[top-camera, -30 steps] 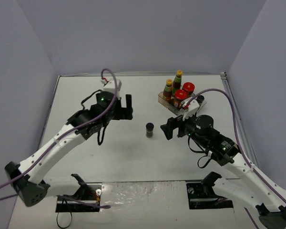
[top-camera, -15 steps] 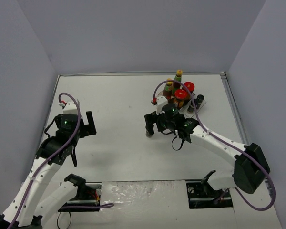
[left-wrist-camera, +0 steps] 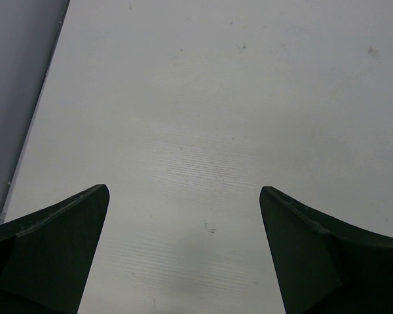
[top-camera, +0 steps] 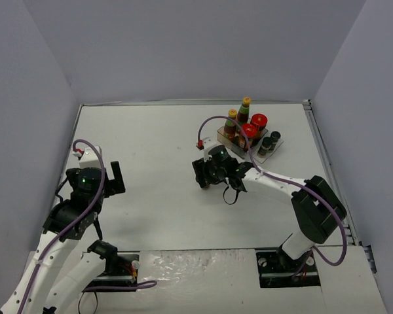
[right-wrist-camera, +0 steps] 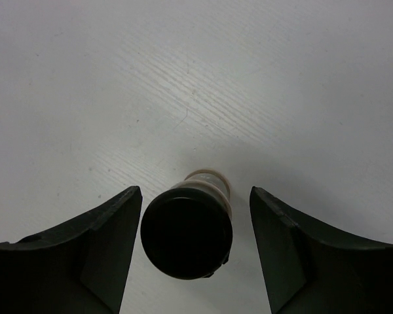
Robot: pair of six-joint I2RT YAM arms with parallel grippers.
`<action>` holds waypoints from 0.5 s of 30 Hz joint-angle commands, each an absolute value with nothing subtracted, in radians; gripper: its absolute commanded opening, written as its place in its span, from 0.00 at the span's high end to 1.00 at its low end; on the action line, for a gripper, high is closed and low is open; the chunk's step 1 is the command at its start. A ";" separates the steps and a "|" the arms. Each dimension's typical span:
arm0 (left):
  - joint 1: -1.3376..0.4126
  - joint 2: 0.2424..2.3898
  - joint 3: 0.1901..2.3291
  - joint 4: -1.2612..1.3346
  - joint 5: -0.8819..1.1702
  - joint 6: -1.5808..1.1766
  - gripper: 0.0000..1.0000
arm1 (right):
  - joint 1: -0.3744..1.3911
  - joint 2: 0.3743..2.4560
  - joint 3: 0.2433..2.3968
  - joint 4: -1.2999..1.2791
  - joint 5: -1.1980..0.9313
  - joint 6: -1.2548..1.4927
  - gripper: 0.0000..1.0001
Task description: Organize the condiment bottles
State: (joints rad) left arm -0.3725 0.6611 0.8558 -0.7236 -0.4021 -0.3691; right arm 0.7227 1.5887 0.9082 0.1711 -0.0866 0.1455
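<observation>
Upright at mid-tabletop (top-camera: 157, 131), between the fingers of the right gripper (right-wrist-camera: 195, 191): a tiny dark-capped shaker (right-wrist-camera: 187, 232). Set narrow around it, one finger at the cap, a sliver of gap at the other, not clearly clamped. Back right, in a clear plastic compartment tray (top-camera: 221, 137): two tall green-necked, yellow-capped bottles (top-camera: 231, 124), two squat red-lidded jars (top-camera: 249, 131), two more tiny dark shakers (top-camera: 266, 142). Far left, above white tabletop and well apart from the rest: the left gripper (left-wrist-camera: 183, 191), spread wide, holding nothing.
</observation>
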 commanded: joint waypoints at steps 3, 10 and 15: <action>-0.366 0.681 0.897 -0.703 -0.433 -0.343 0.03 | 0.735 1.500 0.922 0.217 -0.010 0.177 0.88; -0.360 0.679 0.895 -0.693 -0.419 -0.336 0.03 | 0.661 1.312 0.943 0.094 0.154 0.219 1.00; -0.342 0.689 0.896 -0.692 -0.402 -0.331 0.03 | 0.468 1.263 0.987 0.021 0.198 0.242 1.00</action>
State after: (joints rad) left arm -0.3603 0.6739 0.8558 -0.7258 -0.4035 -0.3513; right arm 0.6127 1.3135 0.9201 0.0514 0.0935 0.2075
